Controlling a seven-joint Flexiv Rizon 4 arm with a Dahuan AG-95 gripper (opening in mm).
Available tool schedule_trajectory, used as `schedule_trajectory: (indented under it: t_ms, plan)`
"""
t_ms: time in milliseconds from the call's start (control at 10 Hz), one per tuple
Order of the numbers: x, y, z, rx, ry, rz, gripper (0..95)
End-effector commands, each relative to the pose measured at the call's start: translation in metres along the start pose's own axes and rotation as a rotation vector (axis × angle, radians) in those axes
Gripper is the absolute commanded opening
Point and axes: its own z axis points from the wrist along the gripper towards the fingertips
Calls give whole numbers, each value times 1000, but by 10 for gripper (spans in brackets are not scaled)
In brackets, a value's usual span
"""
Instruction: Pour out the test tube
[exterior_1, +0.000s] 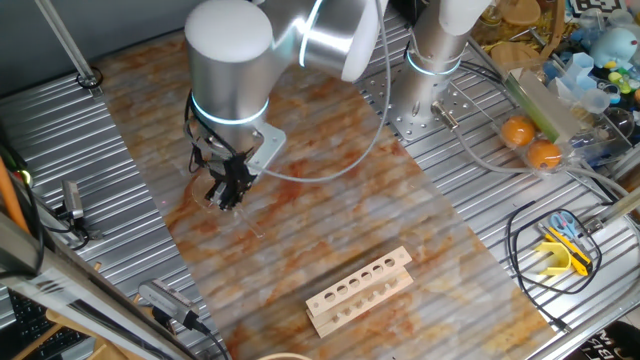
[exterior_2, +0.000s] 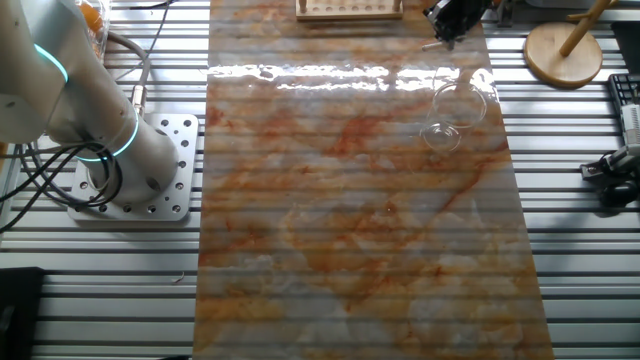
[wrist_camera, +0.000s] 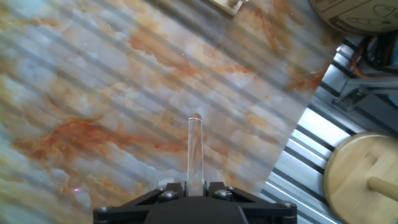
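The gripper clamps the test tube above the table; the beaker sits apart, pouring apparently not yet begun.

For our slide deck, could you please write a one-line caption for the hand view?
Tool shut on the test tube, which points out over the marbled table.

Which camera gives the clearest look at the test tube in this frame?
The hand view: the test tube stands out between the fingers of the gripper, clear against the marbled mat. In one fixed view the tube shows only faintly at the gripper. In the other fixed view it can just be made out.
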Motion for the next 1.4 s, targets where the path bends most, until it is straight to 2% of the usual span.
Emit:
schedule_trajectory:
  t_ms: [100, 200, 300, 500, 800, 900, 1400]
  plan:
    - [0, 0, 0, -13, -18, 9, 0]
    - [0, 0, 0, -30, -38, 15, 0]
    - [0, 0, 0, -38, -26, 41, 0]
    - [0, 0, 0, -38, -25, 67, 0]
    - [0, 0, 0, -3, -67, 69, 0]
    - [0, 0, 0, 12, -92, 65, 0]
    - [1, 1, -1, 46, -155, 39, 0]
